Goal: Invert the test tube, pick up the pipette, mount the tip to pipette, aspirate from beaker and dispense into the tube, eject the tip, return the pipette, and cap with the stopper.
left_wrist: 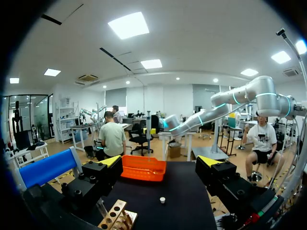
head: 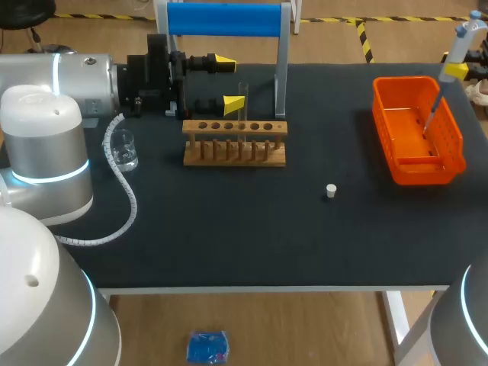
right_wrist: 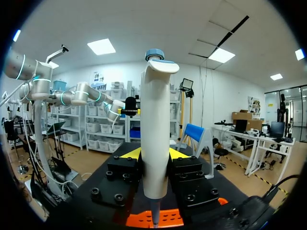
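My right gripper [head: 456,70] is shut on the white pipette [head: 457,46], holding it upright over the orange basket [head: 450,156] at the far right, with its thin lower end inside the basket. From the right wrist, the pipette [right_wrist: 156,134] stands between the yellow-tipped fingers of the gripper [right_wrist: 154,154]. My left gripper [head: 229,82] stands open behind the wooden rack [head: 235,145], beside a clear test tube [head: 244,99] upright in the rack. A glass beaker [head: 123,150] sits at the left. The white stopper [head: 331,191] lies on the mat, ahead of the left gripper [left_wrist: 160,163].
A stand with a blue top bar [head: 225,19] rises behind the rack. The left arm's coiled cable [head: 126,198] trails across the mat near the beaker. From the left wrist, the basket [left_wrist: 144,167] is ahead and the rack [left_wrist: 115,218] is below the fingers.
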You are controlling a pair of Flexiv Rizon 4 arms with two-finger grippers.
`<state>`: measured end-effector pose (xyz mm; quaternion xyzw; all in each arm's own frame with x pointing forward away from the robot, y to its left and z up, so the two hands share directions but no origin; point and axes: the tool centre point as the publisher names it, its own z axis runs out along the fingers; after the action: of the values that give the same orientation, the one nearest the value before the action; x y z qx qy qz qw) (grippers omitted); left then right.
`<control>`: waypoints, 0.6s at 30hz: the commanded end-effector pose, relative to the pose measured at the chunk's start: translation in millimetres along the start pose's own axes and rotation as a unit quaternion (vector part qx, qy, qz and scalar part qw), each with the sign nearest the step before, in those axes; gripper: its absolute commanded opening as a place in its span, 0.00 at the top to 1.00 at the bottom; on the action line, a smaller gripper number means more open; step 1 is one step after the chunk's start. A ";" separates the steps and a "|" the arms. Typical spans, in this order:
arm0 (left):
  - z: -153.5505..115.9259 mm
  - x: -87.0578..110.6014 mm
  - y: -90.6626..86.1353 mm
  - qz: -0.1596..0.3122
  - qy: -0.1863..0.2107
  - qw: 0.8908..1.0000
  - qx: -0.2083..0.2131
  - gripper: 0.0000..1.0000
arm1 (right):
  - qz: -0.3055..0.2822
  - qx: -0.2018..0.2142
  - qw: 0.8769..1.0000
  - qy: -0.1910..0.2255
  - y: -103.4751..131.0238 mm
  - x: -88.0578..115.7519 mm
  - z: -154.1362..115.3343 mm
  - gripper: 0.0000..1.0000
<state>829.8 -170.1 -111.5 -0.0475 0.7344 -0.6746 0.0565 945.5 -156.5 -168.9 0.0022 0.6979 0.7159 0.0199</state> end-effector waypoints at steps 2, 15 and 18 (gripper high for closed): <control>0.7 1.0 0.7 0.001 -0.002 1.000 0.002 0.00 | 0.001 -0.004 1.000 0.016 -5.0 -5.1 -4.7 1.00; 0.7 1.0 0.7 0.001 -0.002 1.000 0.002 0.00 | 0.003 -0.014 1.000 0.025 -9.4 -3.1 -4.6 1.00; 0.7 1.0 0.7 0.001 -0.002 1.000 0.002 0.00 | 0.004 -0.013 1.000 0.027 -10.5 -1.9 -1.0 1.00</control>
<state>829.8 -170.1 -111.5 -0.0475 0.7344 -0.6746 0.0565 943.6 -157.0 -177.8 -0.0106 0.6892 0.7245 0.0024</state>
